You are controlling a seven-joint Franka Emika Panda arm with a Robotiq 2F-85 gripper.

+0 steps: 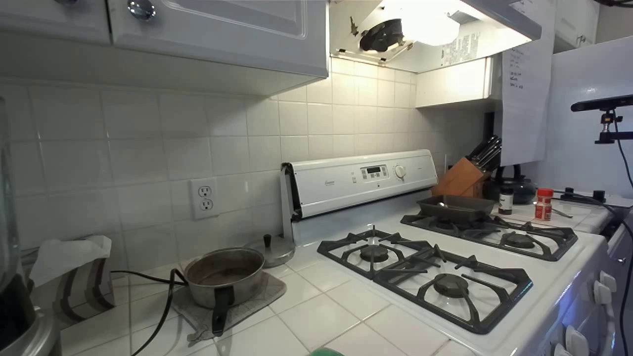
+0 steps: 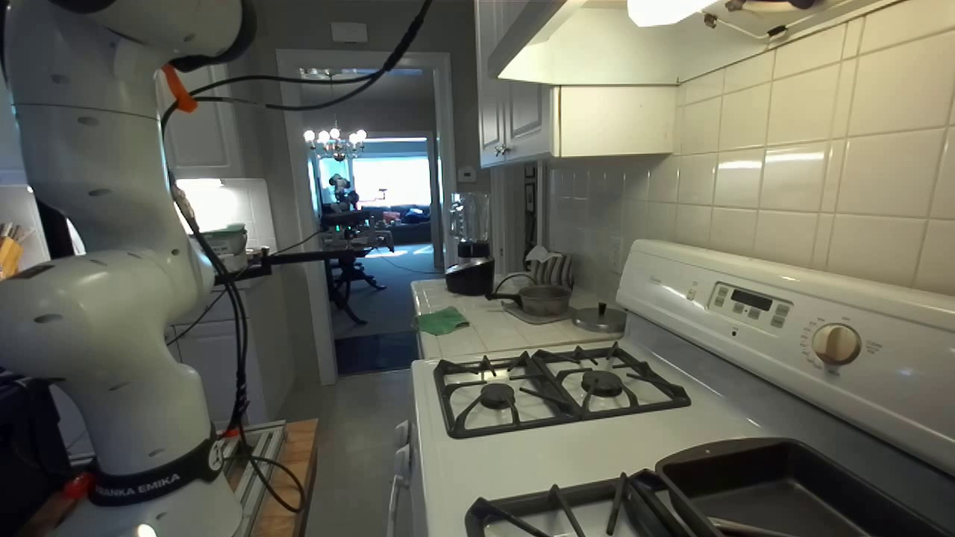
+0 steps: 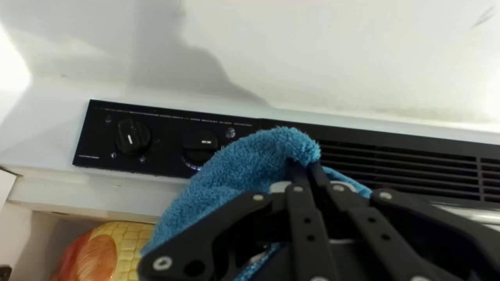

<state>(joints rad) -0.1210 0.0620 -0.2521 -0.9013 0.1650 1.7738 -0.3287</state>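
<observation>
My gripper (image 3: 306,166) is shut on a fuzzy blue cloth (image 3: 242,168) in the wrist view. The cloth is pinched at the fingertips. It drapes to the left and down, and a bit shows to the right behind the fingers. Behind the cloth is a black control panel (image 3: 168,117) with two round knobs, the left knob (image 3: 133,136) and one beside it (image 3: 200,145) close to the cloth. A black slatted vent (image 3: 398,164) runs to the right. Whether the cloth touches the panel I cannot tell. The gripper and the blue cloth are out of view in both exterior views.
The arm (image 2: 112,298) stands beside the white stove (image 2: 522,455). A pan (image 2: 806,485), a pot (image 1: 225,277) on a mat, a lid (image 1: 272,251), a knife block (image 1: 457,178) and a green cloth (image 2: 442,321) are around. A yellow-and-red ceramic piece (image 3: 129,242) sits low in the wrist view.
</observation>
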